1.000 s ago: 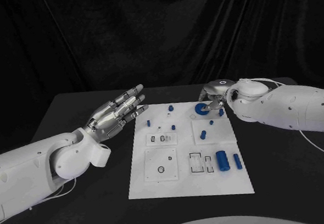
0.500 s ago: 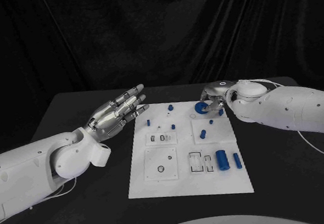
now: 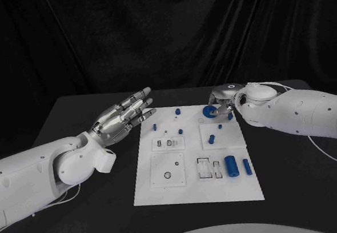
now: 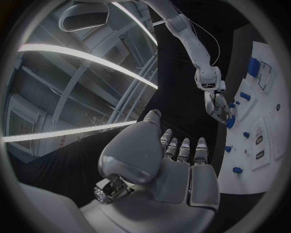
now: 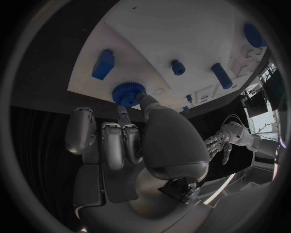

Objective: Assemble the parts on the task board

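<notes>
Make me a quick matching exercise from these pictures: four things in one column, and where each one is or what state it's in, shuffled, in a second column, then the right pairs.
Things:
1. left hand
2. right hand
3. blue round part
4. large blue cylinder

Places or states:
A. lying on the near part of the task board
B. open, held beside the board's left edge
C. over the board's far right corner, holding a part
D. pinched in fingertips over the far end of the board

Pairs: 1-B, 2-C, 3-D, 4-A
</notes>
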{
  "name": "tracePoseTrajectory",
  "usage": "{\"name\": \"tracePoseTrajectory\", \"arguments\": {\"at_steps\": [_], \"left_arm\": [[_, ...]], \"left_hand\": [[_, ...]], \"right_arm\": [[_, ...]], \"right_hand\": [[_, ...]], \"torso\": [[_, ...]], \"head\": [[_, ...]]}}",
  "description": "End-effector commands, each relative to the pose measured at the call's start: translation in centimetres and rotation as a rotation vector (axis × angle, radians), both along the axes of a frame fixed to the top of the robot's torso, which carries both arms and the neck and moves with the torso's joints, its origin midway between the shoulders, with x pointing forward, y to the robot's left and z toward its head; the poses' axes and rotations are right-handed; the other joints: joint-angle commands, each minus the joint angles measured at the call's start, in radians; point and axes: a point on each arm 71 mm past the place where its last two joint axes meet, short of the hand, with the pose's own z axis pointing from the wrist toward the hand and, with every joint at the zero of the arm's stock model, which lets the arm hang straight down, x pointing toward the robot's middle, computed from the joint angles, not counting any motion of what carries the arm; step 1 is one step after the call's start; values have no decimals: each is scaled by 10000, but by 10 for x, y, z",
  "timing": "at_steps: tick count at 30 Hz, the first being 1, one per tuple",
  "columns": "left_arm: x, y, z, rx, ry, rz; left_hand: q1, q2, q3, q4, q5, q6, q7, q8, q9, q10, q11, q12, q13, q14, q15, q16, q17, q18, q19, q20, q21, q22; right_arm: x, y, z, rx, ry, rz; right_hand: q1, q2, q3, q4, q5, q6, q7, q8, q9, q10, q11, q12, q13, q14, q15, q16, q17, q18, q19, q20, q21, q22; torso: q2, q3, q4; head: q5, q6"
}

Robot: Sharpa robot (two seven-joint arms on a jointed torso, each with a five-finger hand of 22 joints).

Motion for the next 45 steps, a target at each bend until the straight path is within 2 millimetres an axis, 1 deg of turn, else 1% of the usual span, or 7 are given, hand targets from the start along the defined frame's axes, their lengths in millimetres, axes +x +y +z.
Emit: {"name": "tracePoseTrajectory", "arguments": {"at_steps": [1, 10, 18, 29, 34, 38, 45], "left_arm": [[-1, -2, 1, -180, -14, -130], [-2, -2, 1, -182, 10, -163], [-2, 1, 1, -147, 17, -96], [-3, 3, 1, -106, 15, -11], [-3, 3, 1, -97, 14, -8], [-2, 2, 1, -97, 18, -28], [-2, 0, 0, -97, 23, -62]], "left_hand": [[89, 39, 7, -76, 55, -37, 46, 35, 6, 3, 55, -35, -10, -4, 82, -36, -14, 160, 29, 69, -34, -14], [81, 44, 34, -105, 60, -47, 62, 39, 5, 6, 80, -30, -7, -4, 130, -36, -14, 160, 29, 116, -34, -14], [81, 36, 50, -136, 66, -42, 85, 47, 7, 15, 116, -16, 0, -4, 147, -36, -14, 159, 29, 137, -34, -14], [76, 17, 57, -168, 67, -18, 115, 62, 11, 25, 146, -2, 8, -4, 160, -36, -14, 160, 29, 152, -34, -14], [73, 12, 60, -178, 68, -20, 123, 64, 11, 30, 157, 6, 12, -4, 166, -36, -14, 161, 29, 157, -34, -14], [73, 12, 60, -178, 68, -20, 123, 64, 11, 30, 157, 6, 12, -4, 166, -36, -14, 161, 29, 157, -34, -14], [71, 10, 61, -182, 68, -24, 126, 63, 10, 32, 161, 9, 14, -4, 169, -36, -14, 160, 29, 160, -34, -14]], "right_arm": [[-4, 0, -8, -123, 308, 144], [-6, 0, -9, -82, 393, 315], [-11, -1, -5, 131, 206, 482], [-19, 11, 27, 613, -312, 1067], [-23, 28, 42, 844, -465, 1546], [-24, 43, 45, 903, -393, 1863], [-20, 68, 44, 905, -295, 2291]], "right_hand": [[213, 13, 98, -139, 231, 250, -48, 128, 161, 1047, 45, 35, 2631, 1058, 36, 27, 2634, 34, -13, 43, -50, 421], [359, -161, 299, -458, 855, 926, -135, 535, 649, 1047, 28, 35, 2631, 1058, 16, 27, 2634, 22, 36, 20, -48, 507], [316, -215, 303, -500, 1066, 1001, -149, 672, 870, 1047, 61, 35, 2631, 1058, 30, 27, 2634, 11, 72, 25, -30, 548], [176, -263, 289, -448, 1274, 1020, -146, 778, 1085, 1047, 98, 35, 2631, 1058, 55, 27, 2634, -5, 140, 44, 16, 607], [140, -270, 287, -427, 1303, 1017, -144, 792, 1122, 1047, 103, 35, 2631, 1058, 59, 27, 2634, -14, 170, 47, 48, 635], [114, -278, 283, -413, 1312, 1007, -142, 794, 1143, 1047, 105, 35, 2631, 1058, 60, 27, 2634, -14, 176, 49, 49, 638], [85, -280, 292, -393, 1322, 943, -131, 769, 1166, 1047, 112, 35, 2631, 1058, 64, 27, 2634, -18, 194, 53, 62, 653]], "torso": [[2, 4, 6], [-1, -2, 16], [-8, -12, -1], [-6, -9, -10], [-33, -33, -7], [-8, -18, -12], [-14, -26, -19]], "head": [[8, -3], [15, -22], [66, -18], [102, -81], [94, -92], [95, -72], [98, -74]]}}
